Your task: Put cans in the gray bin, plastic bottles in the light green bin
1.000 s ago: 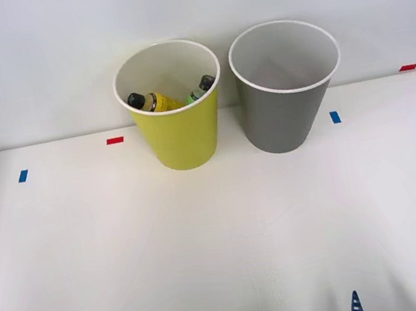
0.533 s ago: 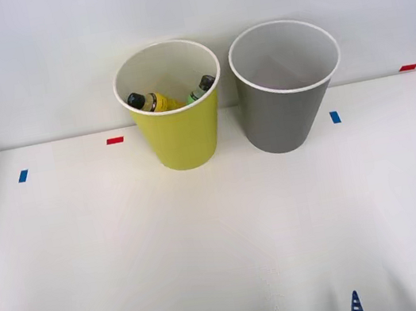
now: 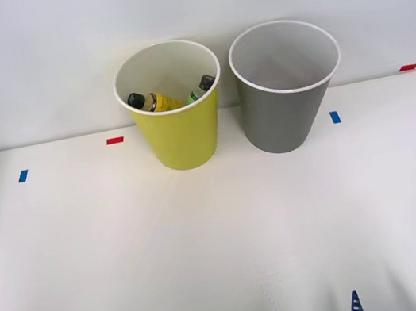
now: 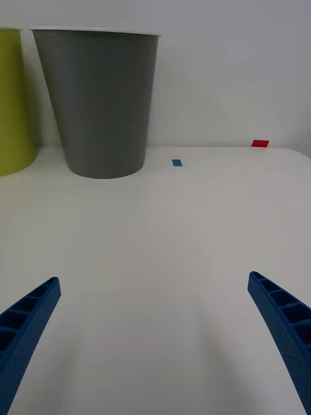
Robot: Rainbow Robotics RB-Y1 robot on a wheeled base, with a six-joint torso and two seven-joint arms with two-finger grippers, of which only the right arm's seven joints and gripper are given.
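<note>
- R gripper [image 3: 394, 302] is hovering over the white table [image 3: 207, 244], near edge; blue ribbed fingers [image 4: 26, 324] are spread wide, holding nothing.
- Yellow bottle [image 3: 152, 101] & green-label bottle [image 3: 199, 88] are lying inside the light green bin [image 3: 180, 136].
- Gray bin [image 3: 282, 118] is standing just beside it; can not seen inside.

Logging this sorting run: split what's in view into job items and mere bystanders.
Job items: light green bin; yellow bottle and green-label bottle inside it; gray bin; right gripper, open and empty.

Bystanders: red tape marks; blue tape marks; white table.
</note>
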